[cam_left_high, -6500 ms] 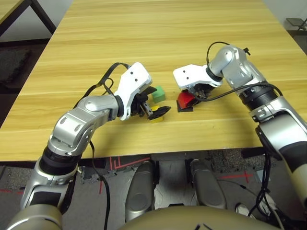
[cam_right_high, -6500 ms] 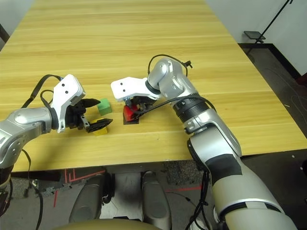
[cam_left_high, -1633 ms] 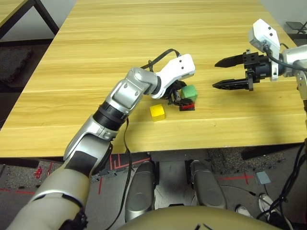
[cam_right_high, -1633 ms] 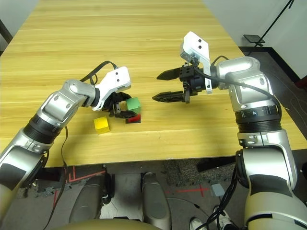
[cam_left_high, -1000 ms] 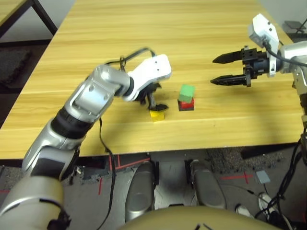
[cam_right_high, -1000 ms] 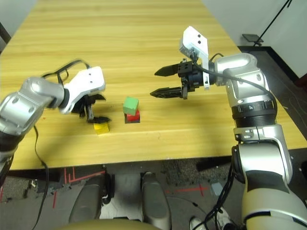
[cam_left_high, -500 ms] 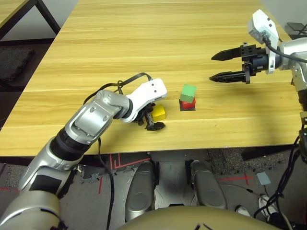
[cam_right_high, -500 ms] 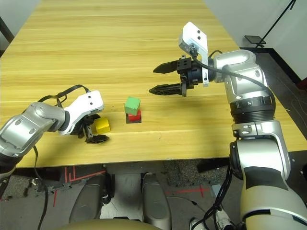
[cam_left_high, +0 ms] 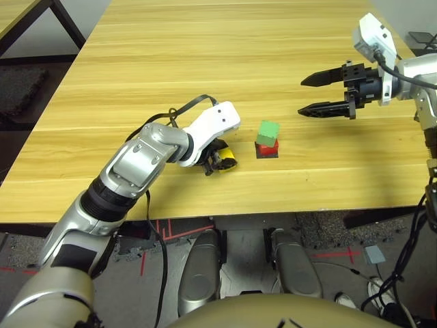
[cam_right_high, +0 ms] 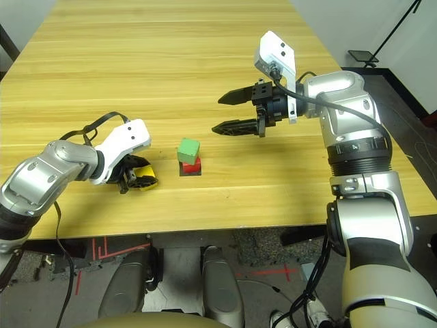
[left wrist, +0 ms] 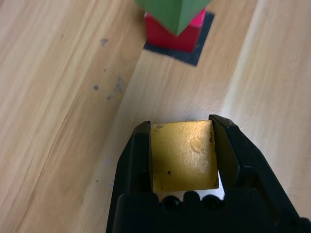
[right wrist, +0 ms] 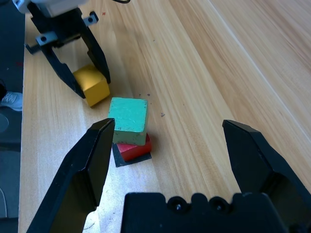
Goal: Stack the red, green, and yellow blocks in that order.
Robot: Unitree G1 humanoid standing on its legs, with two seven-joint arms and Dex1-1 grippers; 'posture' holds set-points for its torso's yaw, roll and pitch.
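The green block (cam_left_high: 269,132) sits a little askew on the red block (cam_left_high: 266,145), which rests on a flat black patch (cam_left_high: 267,154) near the table's front middle. Left of that stack, my left gripper (cam_left_high: 220,162) is low on the table, shut on the yellow block (left wrist: 183,155); both fingers (left wrist: 140,160) press its sides. The stack (left wrist: 172,24) lies just ahead of it. My right gripper (cam_left_high: 302,97) hangs open above the table, right of and beyond the stack, empty. In the right wrist view, the green block (right wrist: 128,115) shows between its spread fingers (right wrist: 92,160) and the yellow block beyond them.
The wooden table (cam_left_high: 205,61) stretches wide behind the blocks; its front edge (cam_left_high: 273,212) runs close below them. A black cable (cam_left_high: 181,109) loops off my left wrist.
My left gripper has slid onto the yellow block and shut on it; half a second ago the block lay beside its fingers. The right gripper had earlier opened and moved up and away from the red block.
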